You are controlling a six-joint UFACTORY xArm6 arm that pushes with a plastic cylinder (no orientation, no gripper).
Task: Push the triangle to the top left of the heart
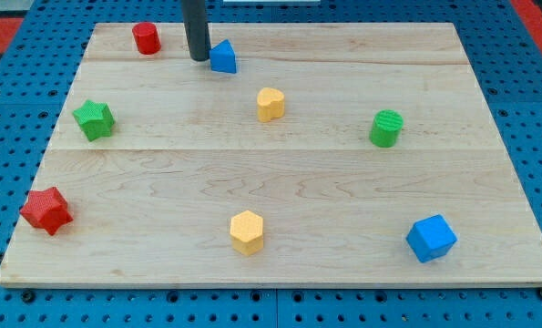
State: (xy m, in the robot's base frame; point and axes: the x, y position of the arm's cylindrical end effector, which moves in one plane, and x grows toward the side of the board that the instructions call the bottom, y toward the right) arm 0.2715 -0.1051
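Note:
The blue triangle [223, 56] sits near the view's top, left of centre, on the wooden board [343, 182]. The yellow heart [270, 104] lies below and to the right of it. My tip [199, 58] is at the end of the dark rod, just left of the triangle, touching or nearly touching its left side.
A red cylinder [146, 37] stands at the top left. A green star [94, 119] is at the left, a red star [46, 210] at the bottom left. A yellow hexagon [247, 230] is at bottom centre, a blue cube [431, 238] at bottom right, a green cylinder [386, 128] at the right.

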